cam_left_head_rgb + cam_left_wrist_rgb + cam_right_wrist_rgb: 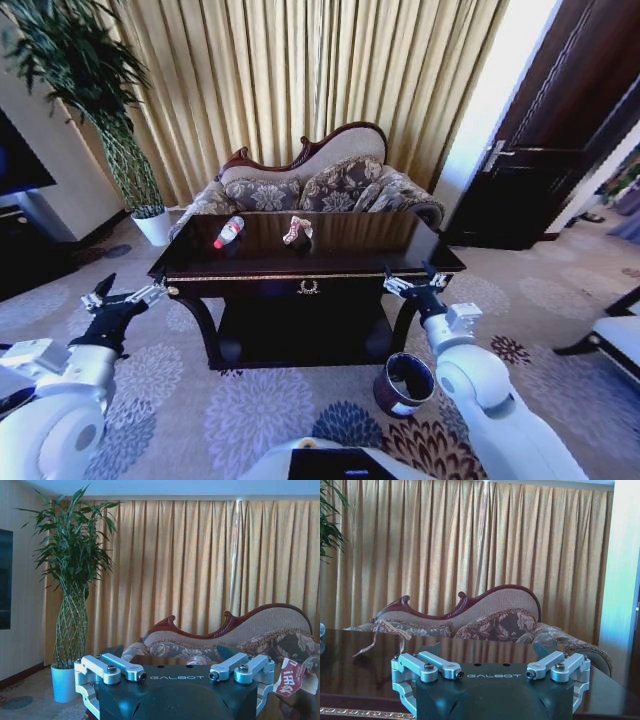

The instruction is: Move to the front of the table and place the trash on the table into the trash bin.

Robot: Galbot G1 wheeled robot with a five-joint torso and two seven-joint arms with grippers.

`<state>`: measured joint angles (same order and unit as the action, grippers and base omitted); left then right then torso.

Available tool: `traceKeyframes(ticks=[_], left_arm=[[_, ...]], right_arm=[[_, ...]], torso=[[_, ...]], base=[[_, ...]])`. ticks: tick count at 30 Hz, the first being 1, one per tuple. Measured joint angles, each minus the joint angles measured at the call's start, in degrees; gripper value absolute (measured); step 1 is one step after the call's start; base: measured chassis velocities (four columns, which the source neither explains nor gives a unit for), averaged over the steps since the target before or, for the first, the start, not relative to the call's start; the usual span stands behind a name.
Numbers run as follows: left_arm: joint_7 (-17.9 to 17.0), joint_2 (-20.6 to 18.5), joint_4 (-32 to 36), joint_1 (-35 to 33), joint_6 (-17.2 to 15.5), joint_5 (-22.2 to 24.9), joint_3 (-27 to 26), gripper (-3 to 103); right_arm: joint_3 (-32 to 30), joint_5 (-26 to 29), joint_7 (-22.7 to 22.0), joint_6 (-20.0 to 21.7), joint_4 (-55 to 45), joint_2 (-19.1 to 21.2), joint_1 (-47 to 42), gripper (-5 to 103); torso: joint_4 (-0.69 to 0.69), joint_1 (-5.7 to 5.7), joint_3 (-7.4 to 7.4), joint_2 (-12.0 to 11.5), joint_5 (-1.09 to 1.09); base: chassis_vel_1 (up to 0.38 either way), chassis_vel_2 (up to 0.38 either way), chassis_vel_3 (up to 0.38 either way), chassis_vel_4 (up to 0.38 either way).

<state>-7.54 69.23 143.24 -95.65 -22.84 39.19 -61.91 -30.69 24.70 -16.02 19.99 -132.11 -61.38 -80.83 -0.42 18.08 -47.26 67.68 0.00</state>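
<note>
The long glossy dark table (390, 250) stands in front of me, before a sofa. On its left half lie the trash items: a clear bottle with a red label (229, 232) and a crumpled pink-white wrapper (297, 230). The wrapper (385, 630) also lies on the tabletop in the right wrist view, and the wrapper (292, 676) appears at the edge of the left wrist view. The round dark trash bin (405, 384) sits on the carpet by the table's front right leg. My left gripper (125, 298) hovers open off the table's front left corner. My right gripper (415, 283) is open at the front right corner, above the bin. Both are empty.
A patterned sofa (320, 185) stands behind the table against gold curtains. A tall plant in a white pot (152, 225) is at the back left, with a black TV stand (25, 250) further left. A dark door (560, 150) and a chair (615, 335) are on the right.
</note>
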Motion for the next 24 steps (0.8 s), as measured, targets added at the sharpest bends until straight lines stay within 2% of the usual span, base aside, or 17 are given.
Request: traceKeyframes(ticks=[20,24], left_arm=[[0.27,0.39,0.00,-0.14,0.54,-0.13,0.17,100],[0.28,0.48,0.00,-0.25,0.79,-0.12,0.18,100]], right_arm=[[0.40,-1.09,0.00,-0.36,-0.13,-0.14,-0.52,100],[1.23,-0.70,-0.01,-1.77,0.03,0.37,-0.45,100]], torso=[[0.00,0.01,-0.01,-0.01,0.00],[-0.01,0.01,0.00,-0.01,0.00]], base=[[-0.088,0.091,0.097,-0.099],[-0.050,0.050,0.049,-0.054]])
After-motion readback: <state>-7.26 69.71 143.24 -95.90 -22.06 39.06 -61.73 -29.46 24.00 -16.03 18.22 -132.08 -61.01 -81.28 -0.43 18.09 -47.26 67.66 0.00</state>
